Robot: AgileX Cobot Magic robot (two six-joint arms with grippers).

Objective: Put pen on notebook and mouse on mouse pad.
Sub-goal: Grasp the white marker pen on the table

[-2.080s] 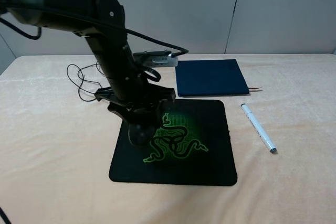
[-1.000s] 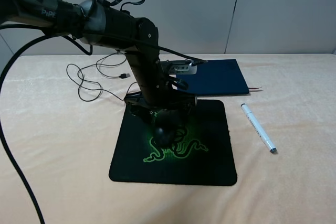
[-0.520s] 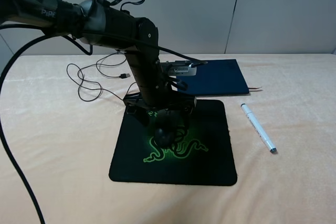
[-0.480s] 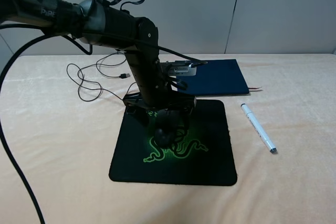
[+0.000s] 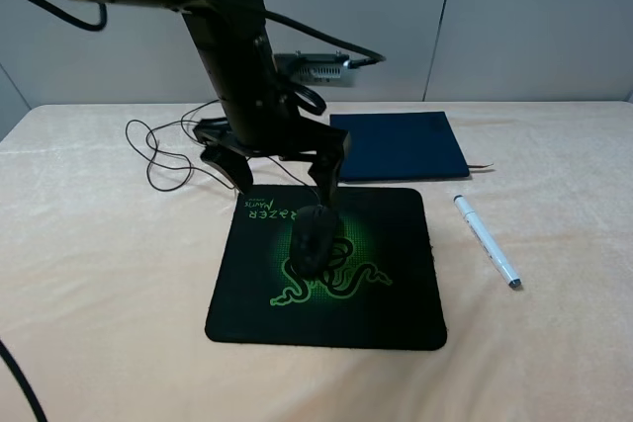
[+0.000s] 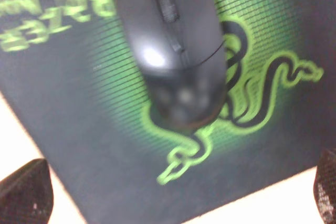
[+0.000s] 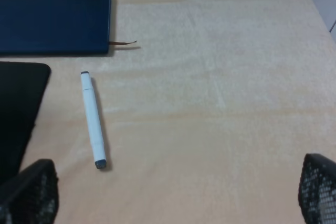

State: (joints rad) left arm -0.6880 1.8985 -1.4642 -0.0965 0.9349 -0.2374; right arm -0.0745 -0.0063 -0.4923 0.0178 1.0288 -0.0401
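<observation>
The black mouse (image 5: 312,239) lies on the black mouse pad (image 5: 401,294), over the green snake logo. My left gripper (image 5: 284,188) hangs open just above it, one finger on each side, touching nothing. The left wrist view looks straight down on the mouse (image 6: 170,45) and pad (image 6: 79,103), with the fingertips (image 6: 23,192) wide apart. The white pen (image 5: 487,241) lies on the table right of the pad. The navy notebook (image 5: 396,145) lies behind the pad. My right gripper (image 7: 173,195) is open over bare table near the pen (image 7: 93,120) and notebook (image 7: 52,19); it is out of the exterior view.
The mouse's thin black cable (image 5: 163,150) loops across the table left of and behind the pad. A ribbon bookmark (image 7: 123,42) sticks out of the notebook's corner. The beige table (image 5: 554,343) ends at a grey wall behind.
My left gripper carried the mouse rightwards to the pad's middle, let go of it, opened and rose. The mouse stays on the pad. Pen and notebook have not moved.
</observation>
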